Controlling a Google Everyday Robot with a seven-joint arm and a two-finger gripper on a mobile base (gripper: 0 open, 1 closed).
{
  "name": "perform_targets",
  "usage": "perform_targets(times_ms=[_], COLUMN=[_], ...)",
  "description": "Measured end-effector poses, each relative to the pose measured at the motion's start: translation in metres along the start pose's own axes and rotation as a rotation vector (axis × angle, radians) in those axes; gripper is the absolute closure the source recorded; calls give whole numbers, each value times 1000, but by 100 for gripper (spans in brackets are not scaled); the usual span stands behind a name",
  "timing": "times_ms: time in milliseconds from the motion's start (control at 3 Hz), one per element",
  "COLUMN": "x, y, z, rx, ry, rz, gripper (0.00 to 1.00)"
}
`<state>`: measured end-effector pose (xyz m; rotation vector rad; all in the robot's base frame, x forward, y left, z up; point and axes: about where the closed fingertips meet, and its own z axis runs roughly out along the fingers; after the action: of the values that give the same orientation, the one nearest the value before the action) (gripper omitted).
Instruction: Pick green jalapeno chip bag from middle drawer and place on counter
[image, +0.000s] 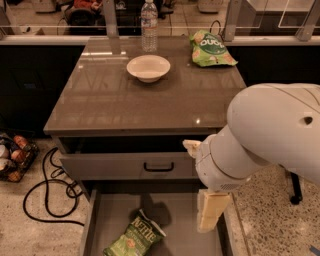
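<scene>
The green jalapeno chip bag (134, 239) lies flat on the floor of the pulled-out middle drawer (91, 220), near its front left. My gripper (196, 185) hangs above the drawer's right side, to the right of the bag and well above it. Its cream fingers (212, 212) are spread wide apart and hold nothing. The bulky white arm (270, 135) comes in from the right and hides the back part of the drawer's right wall. The counter (150, 107) caps the cabinet above.
On the counter stand a white bowl (148, 67), a water bottle (149, 19) and a paler green chip bag (211, 50). The drawer front with a black handle (159, 167) juts out slightly above the open drawer. Black cables (45, 187) and a basket (12, 157) lie on the floor at the left.
</scene>
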<state>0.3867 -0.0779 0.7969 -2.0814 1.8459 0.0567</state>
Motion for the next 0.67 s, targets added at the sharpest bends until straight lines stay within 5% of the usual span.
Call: perform_targets(times_ms=[667], x=[1], y=[8], z=[15], rx=[4], ry=[-24], rz=[5], gripper=[0])
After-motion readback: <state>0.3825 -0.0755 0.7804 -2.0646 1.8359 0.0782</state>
